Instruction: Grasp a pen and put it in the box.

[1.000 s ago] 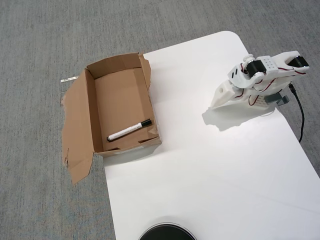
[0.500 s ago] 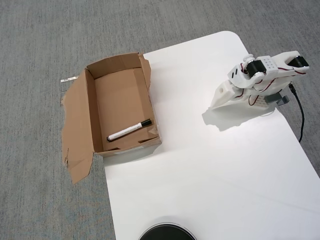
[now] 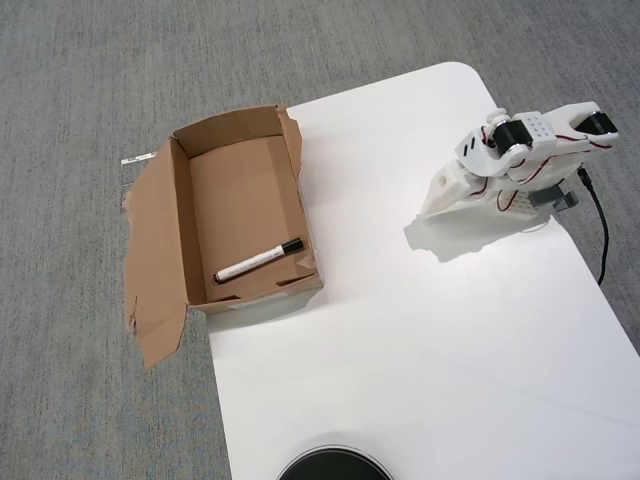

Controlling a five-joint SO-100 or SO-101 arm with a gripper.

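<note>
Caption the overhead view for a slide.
Pen lying inside the cardboard box; folded arm apart on the table.

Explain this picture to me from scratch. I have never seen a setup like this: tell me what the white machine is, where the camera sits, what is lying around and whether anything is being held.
There is one view, from a camera fixed above and looking down. The white machine at the right is a small robot arm, folded up on itself near the far corner of a white table. Its gripper, a two-finger claw, is the pointed white end aimed down at the table; it holds nothing, and from this height I cannot tell if it is open or shut. A black cable runs off behind the arm.

At the table's left edge sits a brown cardboard box with torn flaps, one splayed over the grey carpet. Inside the box, near its lower end, lies a white pen with a black cap. A dark round object shows at the bottom edge; I cannot tell what it is.
</note>
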